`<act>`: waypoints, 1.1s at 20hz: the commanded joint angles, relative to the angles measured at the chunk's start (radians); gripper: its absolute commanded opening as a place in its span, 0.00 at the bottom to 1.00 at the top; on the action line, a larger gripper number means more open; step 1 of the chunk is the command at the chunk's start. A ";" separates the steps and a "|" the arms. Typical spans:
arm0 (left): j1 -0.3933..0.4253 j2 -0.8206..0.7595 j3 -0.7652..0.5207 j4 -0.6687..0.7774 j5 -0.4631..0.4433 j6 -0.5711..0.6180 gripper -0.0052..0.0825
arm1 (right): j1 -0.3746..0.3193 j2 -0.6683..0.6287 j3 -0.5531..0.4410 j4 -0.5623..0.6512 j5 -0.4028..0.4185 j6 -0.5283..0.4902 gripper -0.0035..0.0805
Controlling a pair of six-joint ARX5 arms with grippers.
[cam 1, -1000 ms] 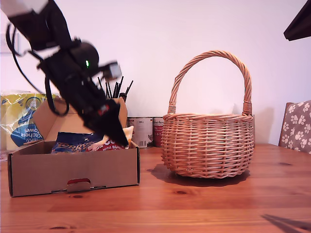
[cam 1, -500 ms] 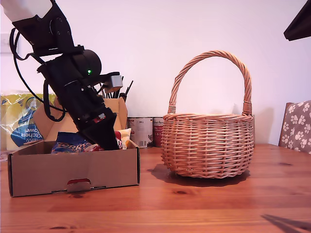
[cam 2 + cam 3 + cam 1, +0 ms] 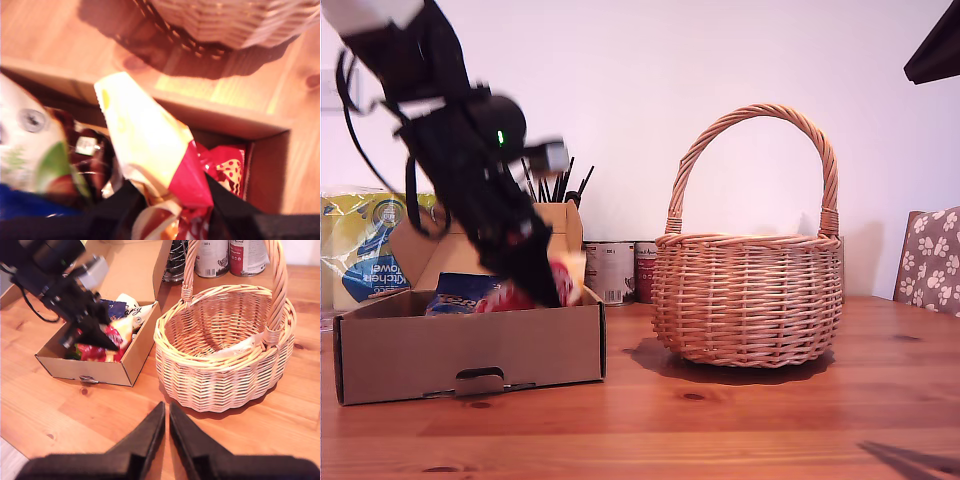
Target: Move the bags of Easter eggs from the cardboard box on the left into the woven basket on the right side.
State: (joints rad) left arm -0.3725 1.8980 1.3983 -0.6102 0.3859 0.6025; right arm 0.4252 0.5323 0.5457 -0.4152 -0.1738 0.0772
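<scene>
Our first gripper [image 3: 555,290] reached down inside the cardboard box [image 3: 470,350], its jaws clamped on the red and white bag [image 3: 187,182]. The dark blue bag [image 3: 460,292] and the white and green bag [image 3: 35,150] lay in the box beside it. Our second gripper [image 3: 166,415] hung narrowed to a slit, holding nothing, near the woven basket [image 3: 225,355] on the table [image 3: 740,420].
</scene>
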 commanded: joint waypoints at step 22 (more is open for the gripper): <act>-0.291 0.042 -0.003 0.874 0.122 -0.263 0.27 | -0.007 -0.150 0.025 -0.079 0.132 0.011 0.03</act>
State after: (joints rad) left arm -0.6559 1.9293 1.4097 0.2237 0.5156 0.3447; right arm 0.4198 0.3828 0.5583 -0.4870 -0.0418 0.0814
